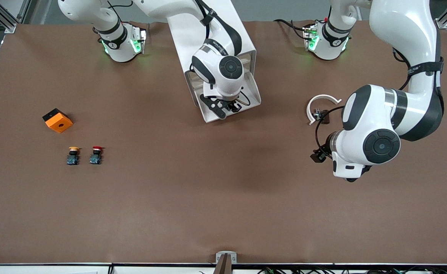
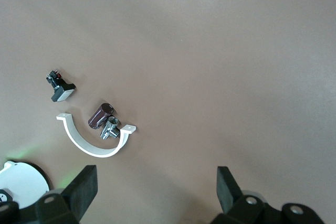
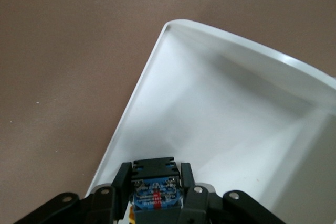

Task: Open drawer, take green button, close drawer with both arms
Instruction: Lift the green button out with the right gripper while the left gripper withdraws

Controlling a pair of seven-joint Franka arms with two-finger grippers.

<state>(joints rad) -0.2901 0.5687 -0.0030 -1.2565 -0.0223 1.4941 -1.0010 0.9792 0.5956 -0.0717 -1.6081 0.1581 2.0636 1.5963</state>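
The white cabinet (image 1: 212, 26) stands at the robots' side of the table, with one drawer (image 1: 254, 91) pulled out toward the front camera. My right gripper (image 1: 229, 106) is over the open drawer. In the right wrist view the right gripper (image 3: 156, 174) is shut on a button (image 3: 156, 190) with a black body and blue base, just above the drawer's white floor (image 3: 226, 119). The button's cap is hidden. My left gripper (image 2: 157, 182) is open and empty above bare table toward the left arm's end.
An orange block (image 1: 58, 120), a yellow-capped button (image 1: 73, 155) and a red-capped button (image 1: 96, 154) lie toward the right arm's end. A white curved clip (image 1: 319, 106) with a small metal part (image 2: 107, 121) and a small black part (image 2: 60, 87) lie by the left gripper.
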